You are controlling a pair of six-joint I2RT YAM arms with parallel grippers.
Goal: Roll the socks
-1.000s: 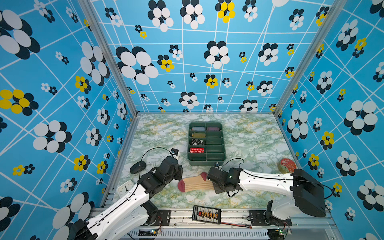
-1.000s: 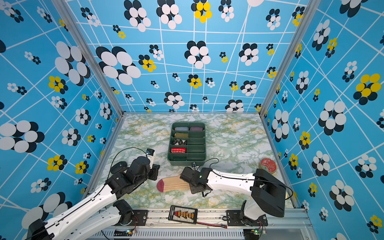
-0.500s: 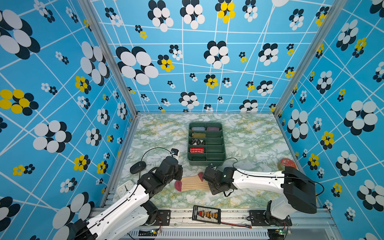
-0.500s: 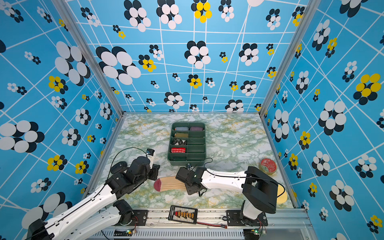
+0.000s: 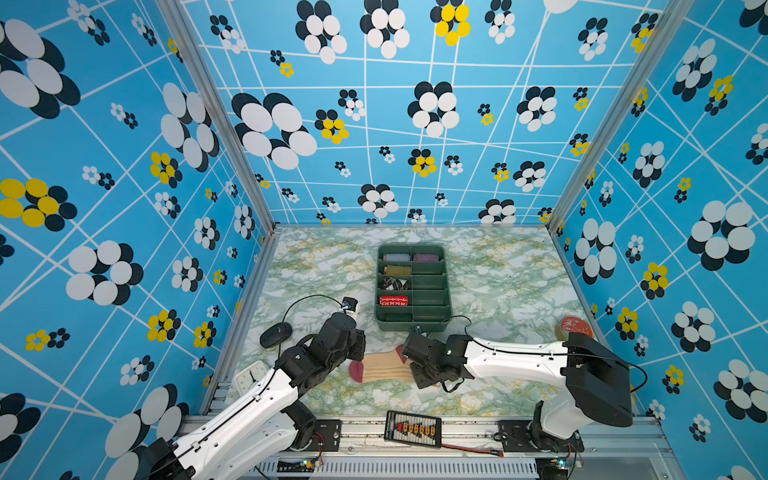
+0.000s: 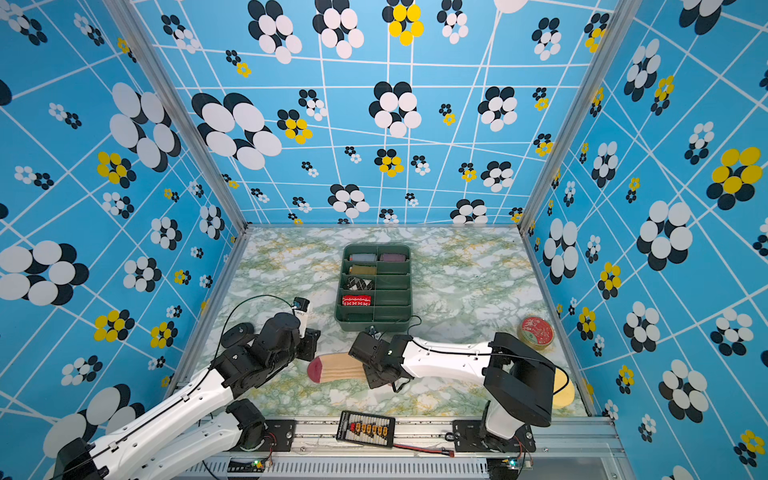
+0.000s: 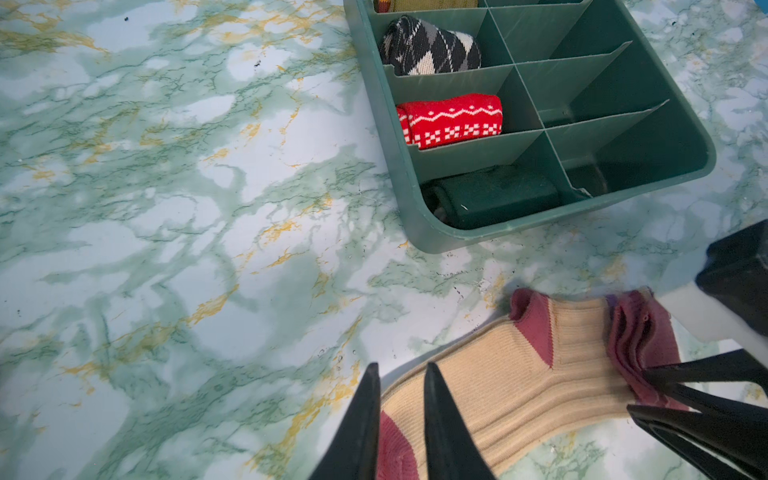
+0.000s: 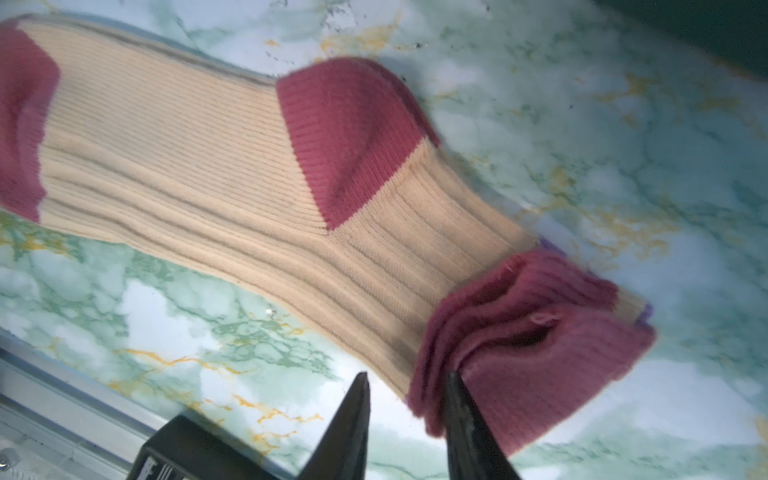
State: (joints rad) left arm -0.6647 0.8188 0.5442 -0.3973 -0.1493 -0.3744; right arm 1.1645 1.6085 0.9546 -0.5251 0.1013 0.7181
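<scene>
— We see the socks (image 8: pixel 187 166) as ribbed pale orange-cream, with dark red toe, heel and cuff, and purple by the cuff.
— We agree. The tray (image 7: pixel 415 224) is dark green. Its red roll (image 7: pixel 451 120) has white zigzags and checks; at twelve o'clock, a black-grey-white diamond roll (image 7: pixel 430 48).
— And the tabletop (image 7: pixel 166 208) looks to us like white-green marble, yellow-veined.

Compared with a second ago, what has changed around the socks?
The right gripper shifted left in both top views, carrying the cuff end over the socks, so they lie shorter with the dark red cuff folded back. Its jaws have since opened beside the fold. The left gripper stayed over the toe end, jaws narrowly apart; the green tray did not move.
</scene>
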